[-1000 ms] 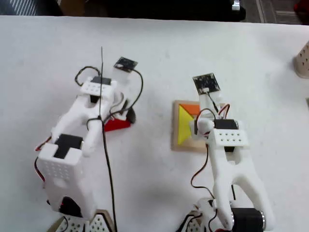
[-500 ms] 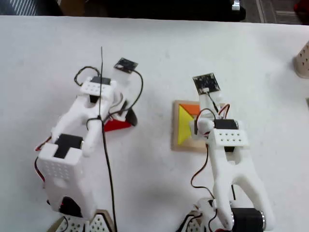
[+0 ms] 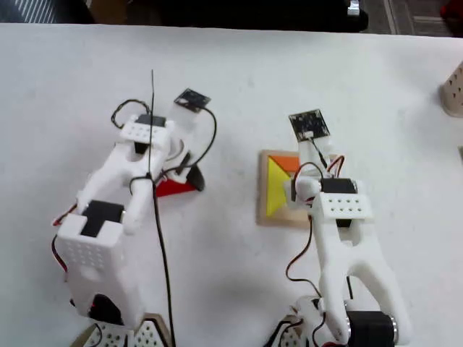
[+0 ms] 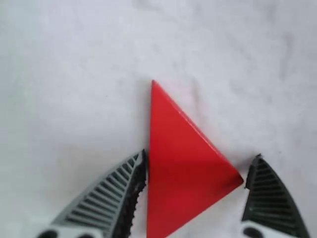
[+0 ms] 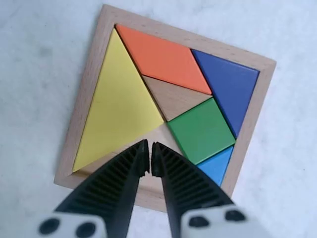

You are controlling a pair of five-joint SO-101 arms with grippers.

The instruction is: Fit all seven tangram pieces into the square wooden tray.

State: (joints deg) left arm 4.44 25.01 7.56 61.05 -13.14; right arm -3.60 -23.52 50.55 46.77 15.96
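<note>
The left arm [image 3: 116, 181] stretches out from its base over the white table [image 3: 239, 94], wrist tipped down, so the left pincer [image 4: 198, 159] hangs low over the red triangle [image 4: 183, 173]. Its jaws are spread wide, released. The triangle lies flat on the table between them. One ribbed finger [image 4: 111, 198] is just beside the triangle's straight edge and the other finger is just beside a corner; whether either touches cannot be told. The triangle's far tip points out beyond the fingertips, and its near part is cut off by the frame. The right arm [image 3: 340, 238] reaches forward with its wrist above the square wooden tray [image 5: 188, 39], and the right pincer [image 5: 150, 148] is clenched on nothing, fingertips nearly meeting just above the tray's bare floor. Ahead of those tips lie a yellow triangle [image 5: 116, 109] to one side, an orange parallelogram [image 5: 163, 59] beyond, and a plain wood triangle [image 5: 173, 101] in the middle. A dark blue triangle [image 5: 228, 89], a green square [image 5: 200, 130] and a light blue triangle [image 5: 217, 166] sit on the other side, all flush. The fingers hide part of the tray's near edge, and from above the arm covers much of the tray.
</note>
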